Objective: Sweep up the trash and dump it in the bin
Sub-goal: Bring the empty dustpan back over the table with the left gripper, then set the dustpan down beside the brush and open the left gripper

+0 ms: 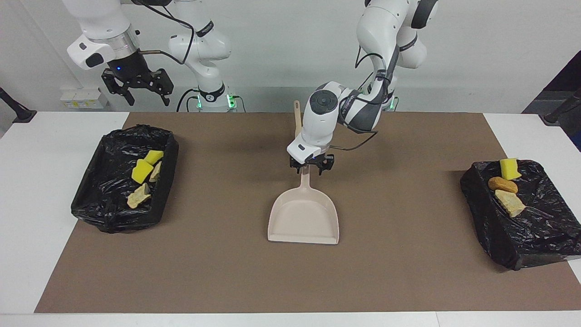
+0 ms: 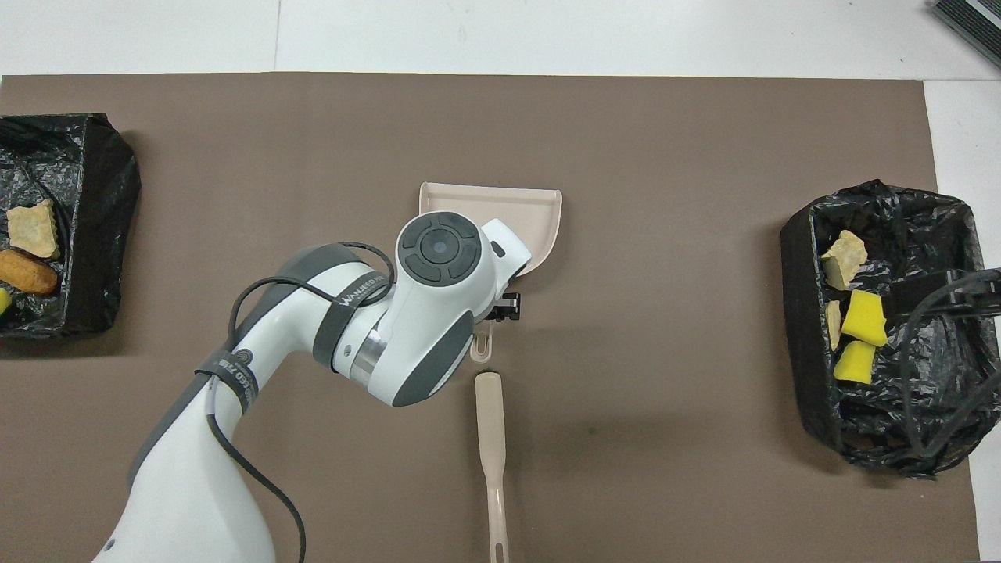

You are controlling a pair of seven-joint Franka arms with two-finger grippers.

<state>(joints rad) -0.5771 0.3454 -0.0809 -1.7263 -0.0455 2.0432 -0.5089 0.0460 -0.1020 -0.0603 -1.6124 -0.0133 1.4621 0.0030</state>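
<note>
The left gripper (image 1: 312, 166) was seen spread about the handle of the dustpan (image 1: 304, 218) lying mid-mat, while the right gripper (image 1: 136, 86), also spread, was held idle above its own end. The trash (image 1: 144, 171) was found in two black-lined bins (image 1: 86, 200). A brush (image 2: 490, 438) was laid nearer the robots.
</note>
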